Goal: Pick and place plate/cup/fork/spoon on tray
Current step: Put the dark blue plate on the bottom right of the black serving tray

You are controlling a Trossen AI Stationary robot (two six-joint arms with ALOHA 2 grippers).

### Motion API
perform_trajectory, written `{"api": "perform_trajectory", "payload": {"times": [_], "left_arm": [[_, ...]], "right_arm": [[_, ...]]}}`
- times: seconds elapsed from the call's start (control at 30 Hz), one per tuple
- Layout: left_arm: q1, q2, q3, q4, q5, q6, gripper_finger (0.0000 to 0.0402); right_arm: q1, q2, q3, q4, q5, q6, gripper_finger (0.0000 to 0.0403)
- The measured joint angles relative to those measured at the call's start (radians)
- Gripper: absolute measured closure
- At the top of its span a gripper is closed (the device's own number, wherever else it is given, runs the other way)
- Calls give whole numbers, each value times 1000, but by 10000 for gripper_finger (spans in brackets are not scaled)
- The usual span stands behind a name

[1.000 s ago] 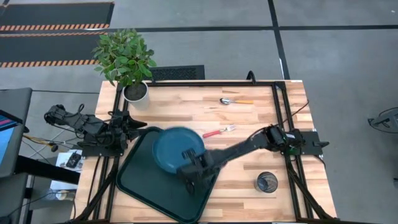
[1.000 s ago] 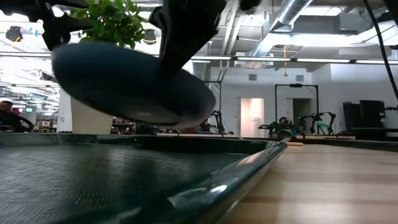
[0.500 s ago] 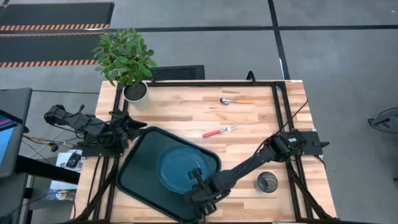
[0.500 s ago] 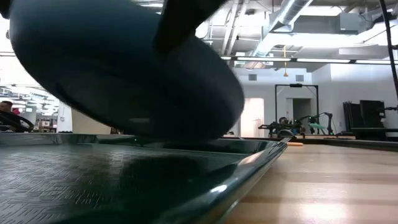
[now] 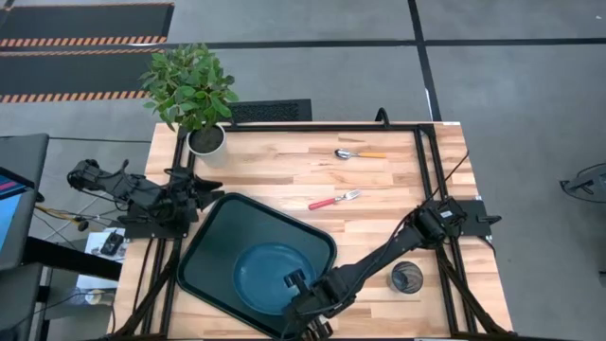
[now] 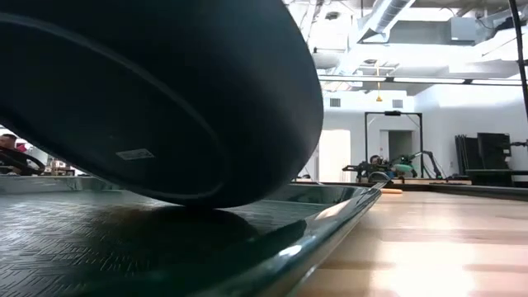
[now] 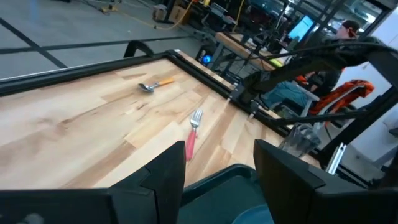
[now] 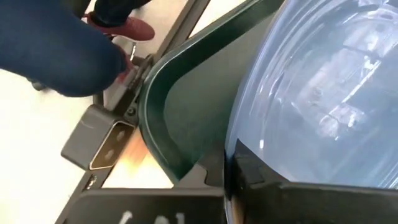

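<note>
The dark-blue plate (image 5: 268, 276) is over the near part of the dark-green tray (image 5: 225, 227). In the low view its underside (image 6: 157, 99) is tilted, with the low edge at the tray floor (image 6: 165, 247). My right gripper (image 5: 296, 286) is shut on the plate at its near-right rim. My left gripper (image 5: 204, 188) waits open at the table's left edge, beside the tray's far-left corner. The fork (image 5: 333, 200) and the spoon (image 5: 360, 153) lie on the wood farther back. The cup (image 5: 406, 278) stands right of the tray. My right gripper holds the plate by its rim (image 8: 267, 146) on the near-right side, one dark finger (image 8: 255, 174) lying over the rim's top; the other finger is hidden under the plate. It comes from the table's right, slanting down. The plate is tilted, its low edge (image 6: 206, 202) at the tray floor.
A white plant pot (image 5: 205, 140) with a leafy plant stands at the far-left corner. The fork (image 7: 192, 134) and spoon (image 7: 152, 85) also show in the left wrist view, past the tray's lip (image 7: 231, 177). A person's leg and red shoe (image 8: 118, 28) show beyond the table's edge.
My right gripper has carried the plate toward the table's near edge, from above the tray's far part to its near part. The plate has stayed in the hold and its low edge has come down from clear of the tray to the tray floor, still tilted.
</note>
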Motion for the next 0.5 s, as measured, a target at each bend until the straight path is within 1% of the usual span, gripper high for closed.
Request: {"api": "perform_trajectory", "payload": {"times": [0.33, 0.5], "left_arm": [[0, 0, 0, -28, 5, -12, 226], [0, 0, 0, -28, 6, -11, 226]], "right_arm": [[-18, -1, -35, 24, -82, 12, 383], [-14, -1, -35, 25, -86, 27, 377]]}}
